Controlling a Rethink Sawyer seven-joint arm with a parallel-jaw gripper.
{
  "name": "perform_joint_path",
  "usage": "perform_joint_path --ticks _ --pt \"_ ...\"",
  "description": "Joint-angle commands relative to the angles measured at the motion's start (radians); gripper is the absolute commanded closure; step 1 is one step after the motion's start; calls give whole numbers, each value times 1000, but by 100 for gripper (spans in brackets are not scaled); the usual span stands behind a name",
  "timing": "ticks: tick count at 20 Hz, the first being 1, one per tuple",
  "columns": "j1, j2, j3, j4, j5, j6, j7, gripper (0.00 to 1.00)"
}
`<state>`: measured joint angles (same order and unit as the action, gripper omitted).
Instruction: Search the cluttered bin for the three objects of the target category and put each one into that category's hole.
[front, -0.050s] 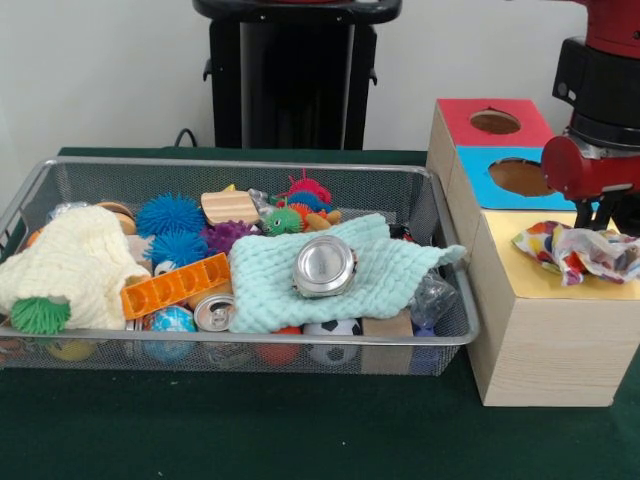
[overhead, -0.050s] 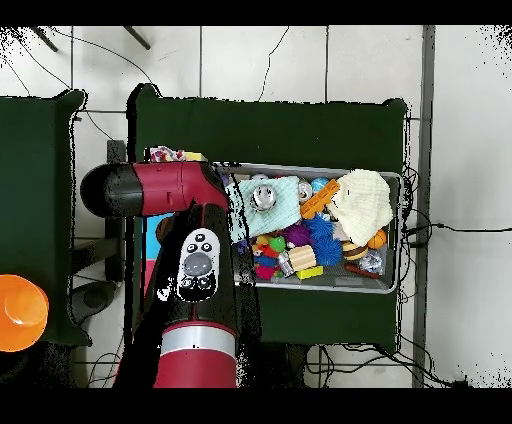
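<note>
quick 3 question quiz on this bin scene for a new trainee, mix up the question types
1. True or false: the round silver metal tin lies on the pale mint knitted cloth.
2. What lies on the yellow top of the wooden sorting box? A) an orange plastic block B) a crumpled multicoloured cloth C) a soccer ball
3. Fill in: the open hole nearest the back of the box sits in the ___ panel.

Key
1. True.
2. B, the crumpled multicoloured cloth; the orange ridged plastic block is in the wire mesh bin.
3. Red: the red panel lies behind the blue panel.
</note>
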<state>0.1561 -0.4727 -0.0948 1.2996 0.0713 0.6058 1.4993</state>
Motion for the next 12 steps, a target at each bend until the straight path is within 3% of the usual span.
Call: perform_joint_path --ticks 1,12 --pt "-6 10 22 122 29 -9 249 100" --pt "6 25 -17 122 11 -15 247 100"
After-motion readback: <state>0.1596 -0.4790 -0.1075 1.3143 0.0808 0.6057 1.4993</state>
